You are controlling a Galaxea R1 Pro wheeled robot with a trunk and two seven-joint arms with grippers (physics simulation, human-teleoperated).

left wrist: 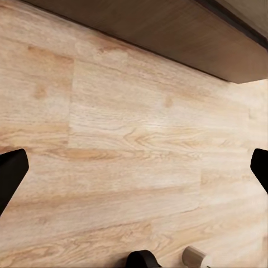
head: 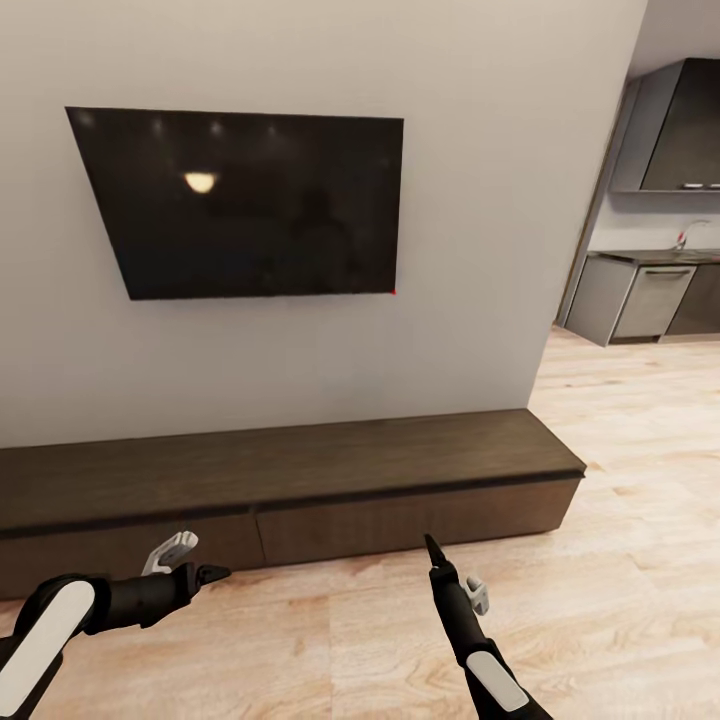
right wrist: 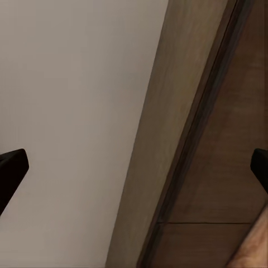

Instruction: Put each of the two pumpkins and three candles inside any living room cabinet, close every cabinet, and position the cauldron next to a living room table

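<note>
Two drawer fronts flush on low dark-brown cabinet (head: 300, 470) — both grippers (head: 195, 562) (head: 452, 570) spread wide, empty.

A dark television (head: 245, 205) hangs on a plain pale grey wall (head: 480, 330), reflecting a ceiling light. Light wood-plank floor (head: 620, 560) runs past the wall's end to grey kitchen cabinets (head: 640, 300) with a countertop faucet (head: 685, 235).
</note>
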